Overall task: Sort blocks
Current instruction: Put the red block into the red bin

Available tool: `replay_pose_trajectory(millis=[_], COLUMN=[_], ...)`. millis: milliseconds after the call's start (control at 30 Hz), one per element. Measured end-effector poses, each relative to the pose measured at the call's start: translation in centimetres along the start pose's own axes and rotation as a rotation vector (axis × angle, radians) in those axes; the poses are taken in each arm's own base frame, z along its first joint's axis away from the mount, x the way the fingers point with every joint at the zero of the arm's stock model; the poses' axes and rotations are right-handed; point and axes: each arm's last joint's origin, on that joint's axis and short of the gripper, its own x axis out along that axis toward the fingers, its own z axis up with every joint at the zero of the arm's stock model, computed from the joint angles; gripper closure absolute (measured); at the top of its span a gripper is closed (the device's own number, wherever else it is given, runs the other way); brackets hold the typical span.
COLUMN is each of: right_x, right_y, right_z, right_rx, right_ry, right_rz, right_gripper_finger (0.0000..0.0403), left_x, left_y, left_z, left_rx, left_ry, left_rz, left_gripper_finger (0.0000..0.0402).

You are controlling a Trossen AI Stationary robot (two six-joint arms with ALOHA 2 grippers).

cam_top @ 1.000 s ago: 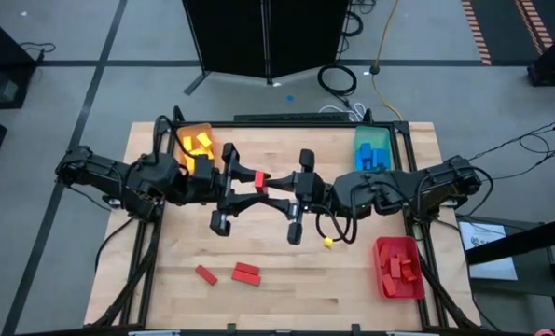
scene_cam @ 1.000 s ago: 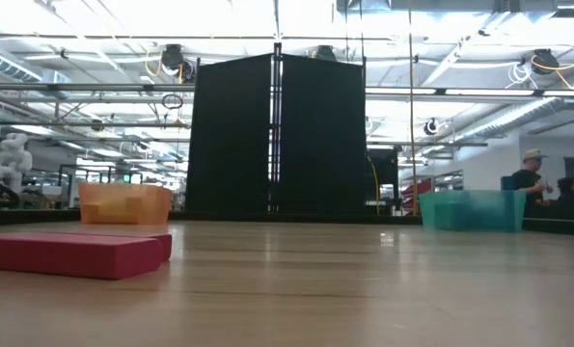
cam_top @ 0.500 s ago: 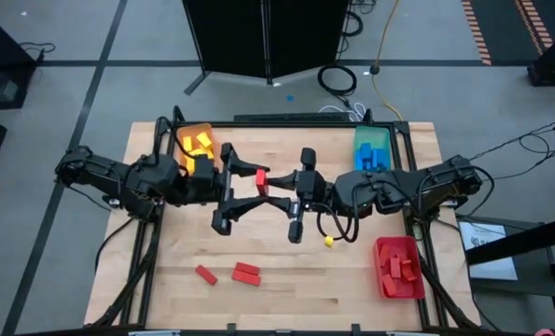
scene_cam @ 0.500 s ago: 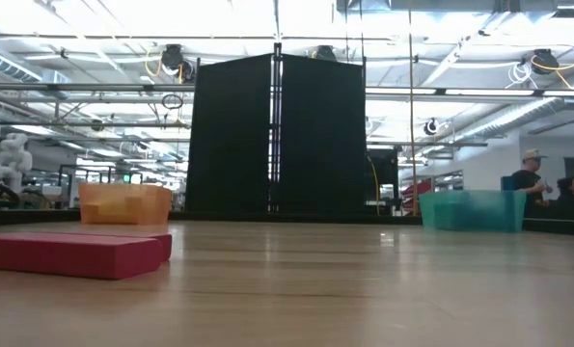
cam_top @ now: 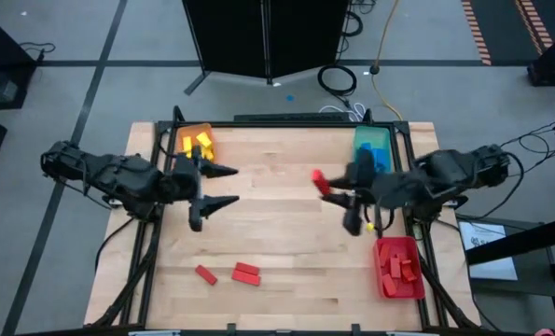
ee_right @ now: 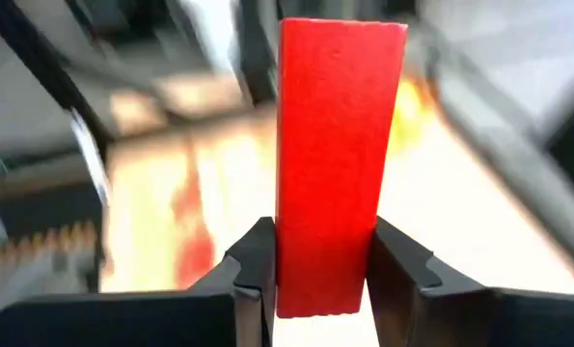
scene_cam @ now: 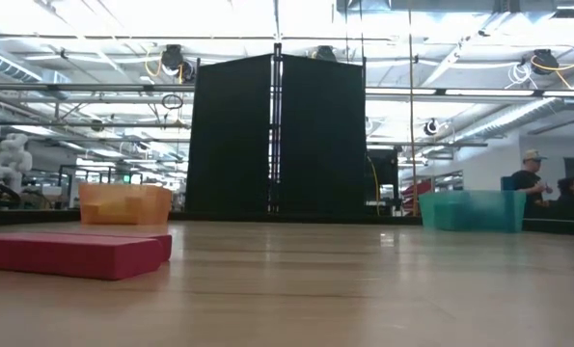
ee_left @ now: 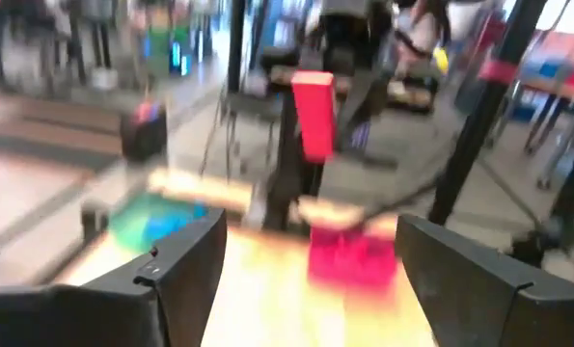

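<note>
Wooden table point(cam_top: 277, 243) from above: the right gripper point(cam_top: 338, 191) gripped a red block point(cam_top: 320, 180) near the right side, close to the teal tray point(cam_top: 381, 252). The left gripper point(cam_top: 226, 185) hung wide open, empty, far left. Low view: no arms visible. Right wrist view: block pinched low at one end, so best carried slowly and released low over the red tray.
</note>
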Motion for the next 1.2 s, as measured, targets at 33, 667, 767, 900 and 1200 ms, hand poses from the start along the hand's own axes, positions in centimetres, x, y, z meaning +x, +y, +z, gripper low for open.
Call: replay_pose_trajectory(millis=[33,667,767,900,1200], right_x=[-0.4,-4.5,-4.6,-4.4,-0.7], right_y=[-0.2,4.4,4.0,3.8,3.5], right_z=[-1.0,-19.1,-21.9,-23.9,-28.7], right_rx=[0.025,0.524,0.718,0.811,0.863], right_ry=[0.085,0.93,0.966,0.991,0.969], right_rz=[-0.03,-0.442,-0.664,-0.727,-0.617], right_gripper_finger=[0.0319,0.0319,0.0319,0.0319,0.0319], left_x=[-0.2,2.8,3.3,3.6,3.6], left_y=[0.2,-0.3,-0.4,-0.6,-0.5], left_z=[-0.4,-5.7,-6.1,-6.3,-6.5], left_rx=[-0.016,0.017,0.023,0.025,0.01], left_ry=[0.047,0.425,0.437,0.446,0.458], left_rz=[0.009,0.126,0.13,0.133,0.141], left_gripper_finger=[0.0102,0.0102,0.0102,0.0102,0.0102])
